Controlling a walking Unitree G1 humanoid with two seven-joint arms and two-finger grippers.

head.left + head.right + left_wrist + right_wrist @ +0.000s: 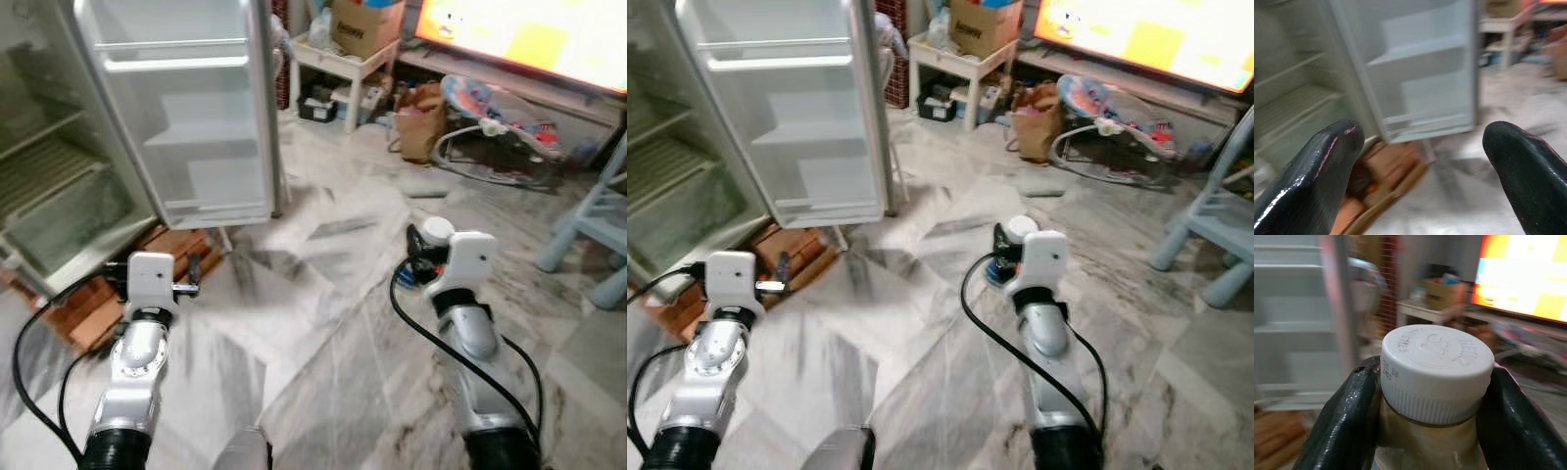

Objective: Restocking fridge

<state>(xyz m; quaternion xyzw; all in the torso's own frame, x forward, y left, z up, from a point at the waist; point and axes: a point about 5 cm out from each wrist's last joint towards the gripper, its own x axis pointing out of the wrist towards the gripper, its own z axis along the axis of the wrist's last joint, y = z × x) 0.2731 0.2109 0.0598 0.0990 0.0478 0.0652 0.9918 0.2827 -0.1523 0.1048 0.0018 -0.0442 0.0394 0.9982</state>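
Note:
The white fridge (59, 186) stands at my left with its door (186, 117) swung wide; its wire shelves and door racks hold nothing I can make out. My right gripper (1435, 396) is shut on a bottle with a white ribbed cap (1437, 364), held upright above the marble floor; the cap (437, 231) peeks out ahead of the right wrist. My left gripper (1420, 161) is open with nothing between its fingers, and it points toward the fridge's lower part.
A brown wooden pallet (147, 264) lies under the fridge. Beyond are a white side table (343, 59) with a cardboard box, a paper bag (423, 117), a baby bouncer (495, 127), a bright TV screen (529, 34) and a light blue chair (598, 225).

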